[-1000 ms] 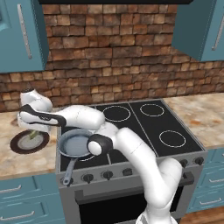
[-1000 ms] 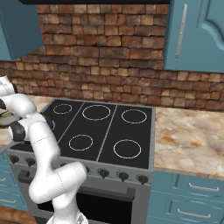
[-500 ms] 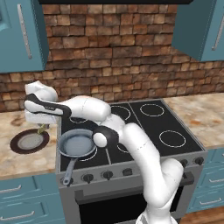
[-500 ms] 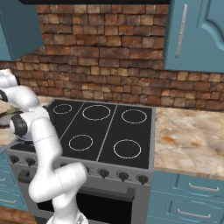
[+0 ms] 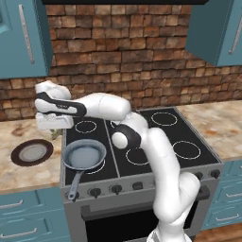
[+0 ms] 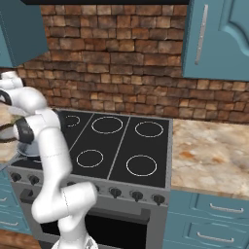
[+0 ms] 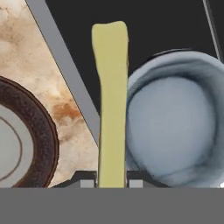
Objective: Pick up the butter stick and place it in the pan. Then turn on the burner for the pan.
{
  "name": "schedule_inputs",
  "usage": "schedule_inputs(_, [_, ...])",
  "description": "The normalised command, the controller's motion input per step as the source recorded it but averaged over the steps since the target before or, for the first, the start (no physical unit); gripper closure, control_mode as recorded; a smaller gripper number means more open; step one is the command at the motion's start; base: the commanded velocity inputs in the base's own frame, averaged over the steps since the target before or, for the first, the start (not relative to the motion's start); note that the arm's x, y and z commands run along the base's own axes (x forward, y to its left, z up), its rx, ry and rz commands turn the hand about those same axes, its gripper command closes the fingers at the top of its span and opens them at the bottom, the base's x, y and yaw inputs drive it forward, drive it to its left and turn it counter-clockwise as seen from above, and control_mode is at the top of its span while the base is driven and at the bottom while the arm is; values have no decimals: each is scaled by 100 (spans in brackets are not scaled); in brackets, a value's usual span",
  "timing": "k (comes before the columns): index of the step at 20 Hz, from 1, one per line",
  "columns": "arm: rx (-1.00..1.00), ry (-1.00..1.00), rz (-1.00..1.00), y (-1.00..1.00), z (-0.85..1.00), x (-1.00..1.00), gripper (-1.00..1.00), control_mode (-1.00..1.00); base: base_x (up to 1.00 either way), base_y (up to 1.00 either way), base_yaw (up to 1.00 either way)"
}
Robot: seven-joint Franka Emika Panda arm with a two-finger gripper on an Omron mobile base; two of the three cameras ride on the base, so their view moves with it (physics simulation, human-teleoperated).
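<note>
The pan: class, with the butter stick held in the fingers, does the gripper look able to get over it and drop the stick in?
Probably yes. The gripper holds the butter stick right beside the pan, whose bowl lies open and bare, with nothing between them.

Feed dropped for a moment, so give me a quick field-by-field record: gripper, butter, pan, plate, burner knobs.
gripper: shut on the butter stick, held over the stove's left edge
butter stick: clamped at its near end, not yet in the pan
pan: on the front-left burner, handle pointing toward the knobs, nothing inside
plate: on the counter left of the stove
burner knobs: along the stove front, untouched; setting unreadable
</note>
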Motion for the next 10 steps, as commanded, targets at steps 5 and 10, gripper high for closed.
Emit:
schedule_inputs(5, [9, -1, 0, -63, 0, -46, 100, -100, 0, 0, 0])
schedule_inputs(10, [8, -4, 0, -56, 0, -32, 100, -100, 0, 0, 0])
